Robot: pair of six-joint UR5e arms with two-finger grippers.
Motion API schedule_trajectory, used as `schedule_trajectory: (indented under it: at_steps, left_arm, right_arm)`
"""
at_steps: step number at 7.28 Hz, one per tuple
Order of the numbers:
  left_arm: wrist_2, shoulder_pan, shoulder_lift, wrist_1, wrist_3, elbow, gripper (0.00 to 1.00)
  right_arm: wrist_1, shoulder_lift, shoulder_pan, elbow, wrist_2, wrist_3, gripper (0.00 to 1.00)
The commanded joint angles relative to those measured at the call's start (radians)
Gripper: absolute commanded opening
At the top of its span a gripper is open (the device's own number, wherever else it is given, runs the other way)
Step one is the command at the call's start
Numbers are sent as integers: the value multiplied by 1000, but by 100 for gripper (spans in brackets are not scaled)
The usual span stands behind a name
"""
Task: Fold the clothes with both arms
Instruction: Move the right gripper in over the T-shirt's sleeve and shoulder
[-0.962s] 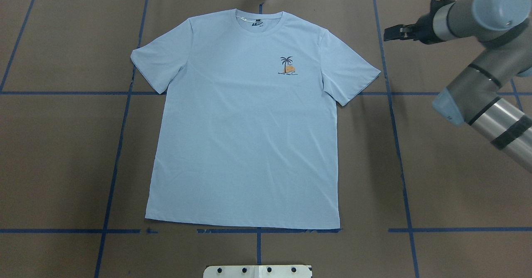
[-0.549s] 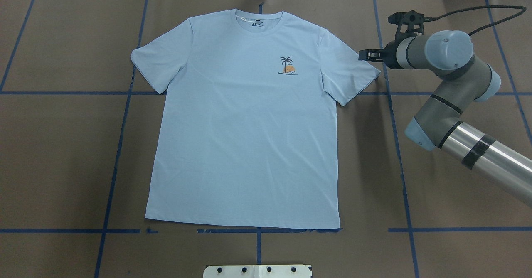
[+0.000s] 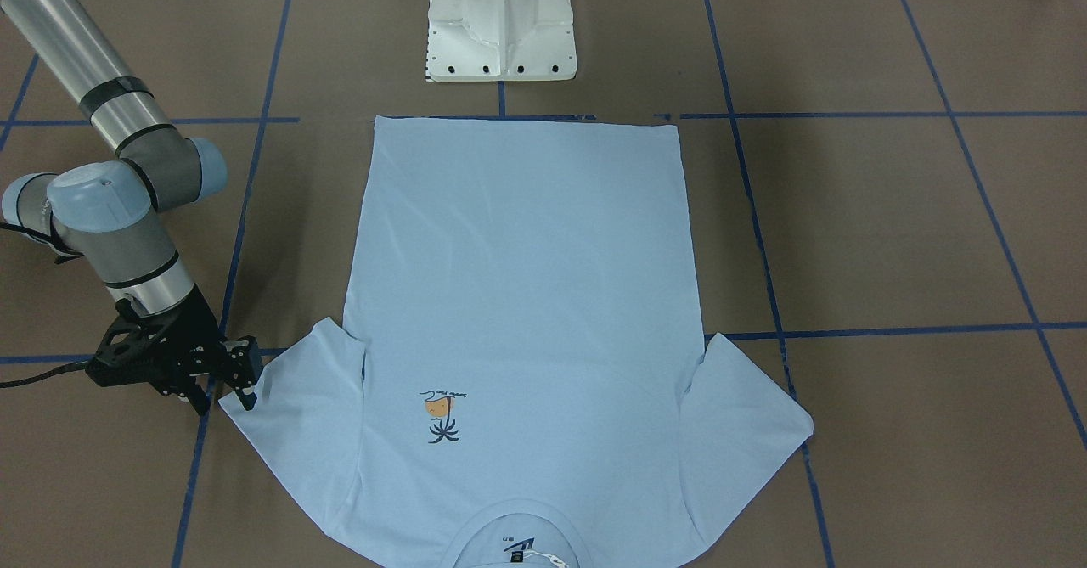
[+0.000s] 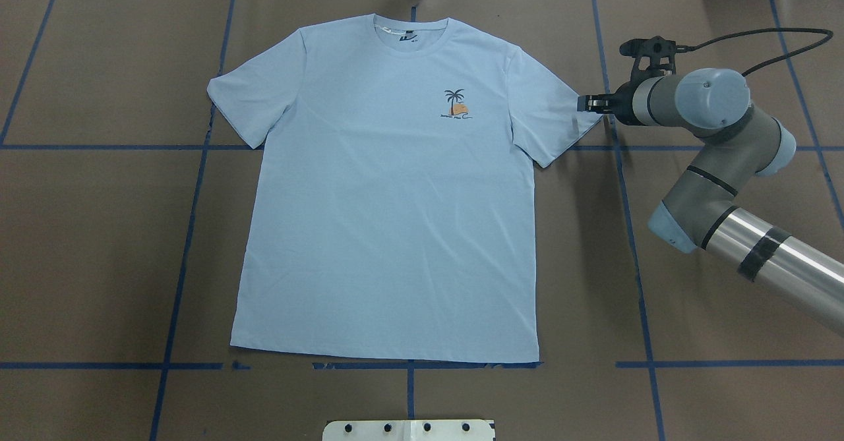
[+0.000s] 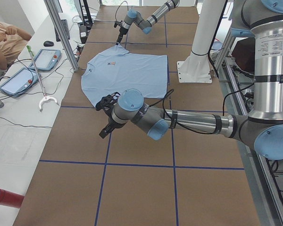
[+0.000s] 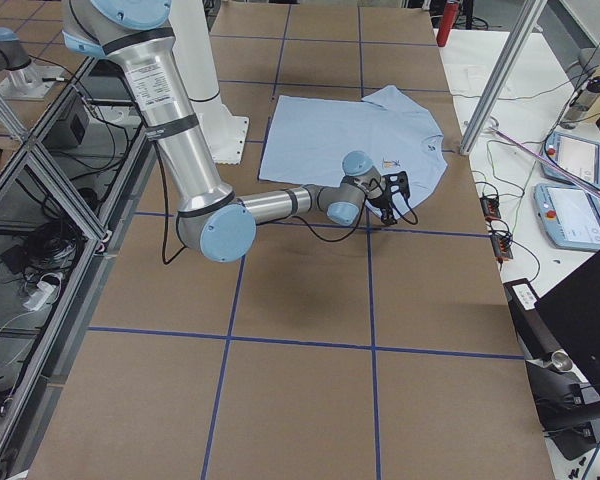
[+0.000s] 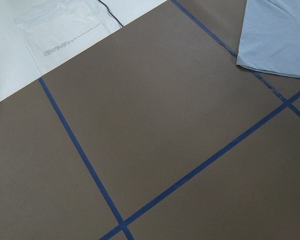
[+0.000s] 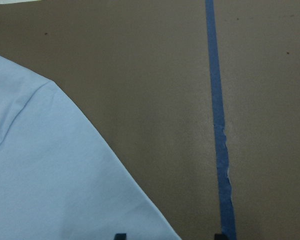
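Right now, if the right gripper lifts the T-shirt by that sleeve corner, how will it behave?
Probably floppy: the T-shirt lies thin and flat with soft creases, so the sleeve by the right gripper should lift first and drape. Nothing pins it, so it may slide on the smooth table.
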Motion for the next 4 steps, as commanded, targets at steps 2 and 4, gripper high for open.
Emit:
schedule_trajectory:
  at_steps: [2, 4]
  left_arm:
    - [0, 0, 2, 0, 0, 0, 100]
    - [0, 0, 0, 0, 0, 0, 100]
  right_arm:
    - [-9, -6, -7, -1, -13, -9, 0]
    - [-9, -12, -9, 4, -15, -11, 0]
